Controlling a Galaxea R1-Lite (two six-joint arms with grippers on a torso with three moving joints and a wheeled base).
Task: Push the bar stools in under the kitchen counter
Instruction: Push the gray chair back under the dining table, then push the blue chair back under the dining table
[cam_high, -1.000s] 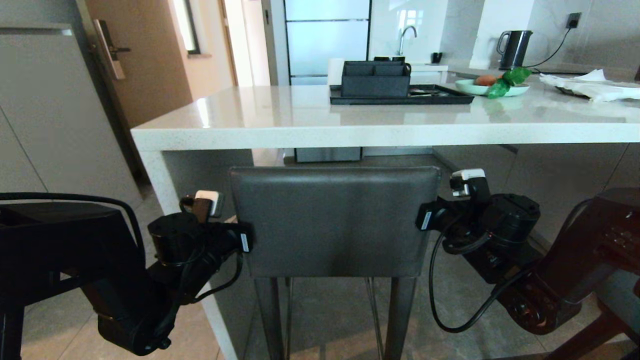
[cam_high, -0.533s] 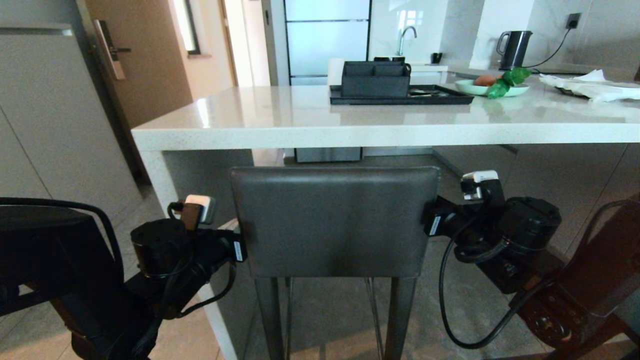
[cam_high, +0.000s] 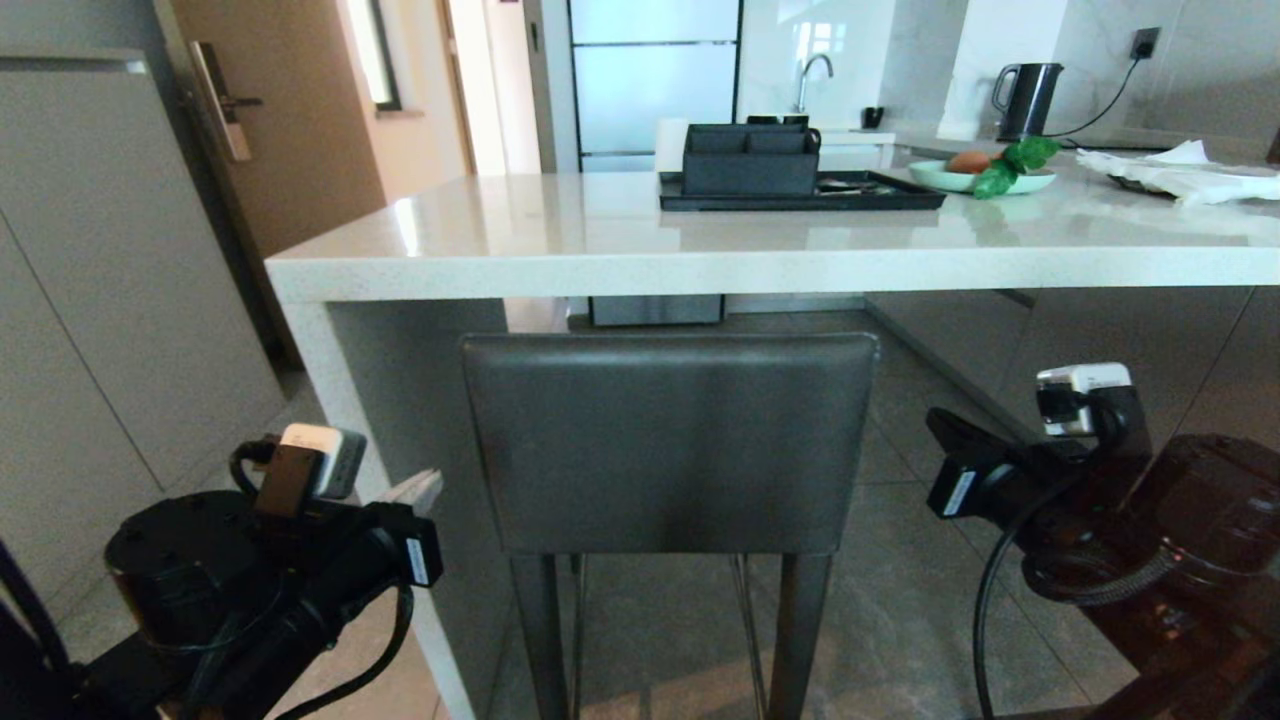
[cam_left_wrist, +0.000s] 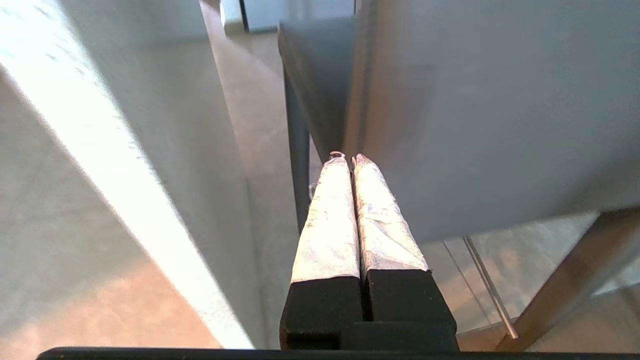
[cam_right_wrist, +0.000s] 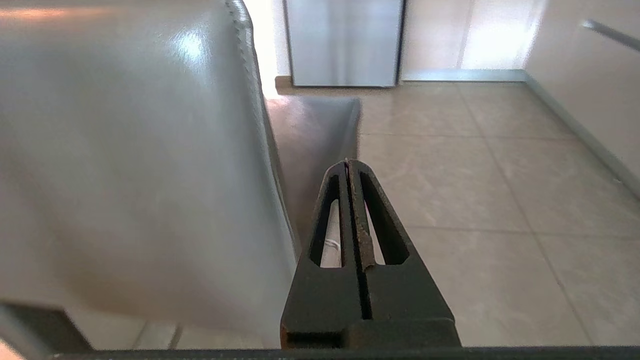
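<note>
Two grippers: we see both clear of the grey stool, one at each side of its back, neither touching it.
Grey stool (cam_high: 668, 440): stands square to the bench with its back just below the slab edge; seat looks already under the top, legs (cam_high: 800, 630) on the floor tiles.
Bench (cam_high: 640, 262): white slab top with a thick front edge, side panel (cam_high: 330, 400) just left of the stool.
Left gripper (cam_left_wrist: 349, 159): fingers pressed together, empty, low at the stool's left side, in the narrow gap by the side panel.
Right gripper (cam_right_wrist: 347, 162): fingers pressed together, empty, off the stool's right edge, a clear gap of floor between.
Step in hand: we judge this stool is done and the arms are backing off.
How to do it well: we pull both arms straight out, no sideways swing, so the left one doesn't scrape the panel or hook the back and drag the stool out.
Second stool: a dark shape at the lower right (cam_high: 1215, 500); we cannot tell if it is the stool.
Next: we turn the base to find it, then push on the back with both grippers level.
</note>
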